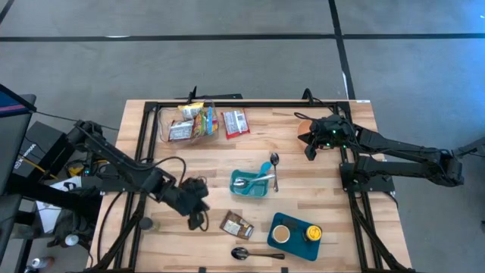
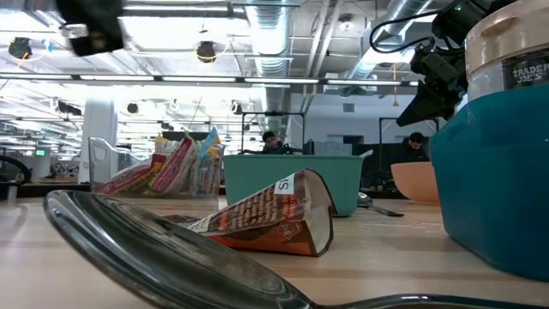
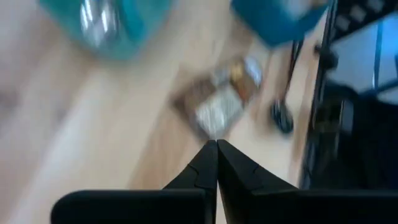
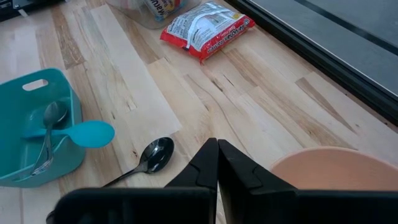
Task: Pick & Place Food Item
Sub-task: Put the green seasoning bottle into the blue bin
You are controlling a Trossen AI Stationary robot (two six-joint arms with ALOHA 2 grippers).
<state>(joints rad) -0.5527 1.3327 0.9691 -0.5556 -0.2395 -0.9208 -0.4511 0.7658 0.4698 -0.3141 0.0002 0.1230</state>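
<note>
A crinkled brown snack packet [image 1: 236, 225] lies flat on the worktop [image 1: 318, 163], long axis diagonal, beside the left gripper [image 1: 198, 218]; both grippers, the right gripper [image 1: 310, 149] included, have jaws pressed together, empty

From table height I have a big spoon [image 2: 171, 249] lying across the foreground, its bowl filling the near left. Just behind it sits a crumpled brown snack packet [image 2: 266, 219], tilted up on one edge. Behind that stands a teal bin [image 2: 292, 180]. The right pincer [image 2: 429, 86] hangs high at the right, fingers closed and empty, well above and to the right of the packet. Below it rests an orange bowl [image 2: 416, 182], and nearer me a teal tray [image 2: 493, 180] carries a jar [image 2: 510, 47]. Far left of the pincer, a clear container [image 2: 111, 167] holds red and yellow packets [image 2: 176, 167]. People sit in the room behind.
</note>
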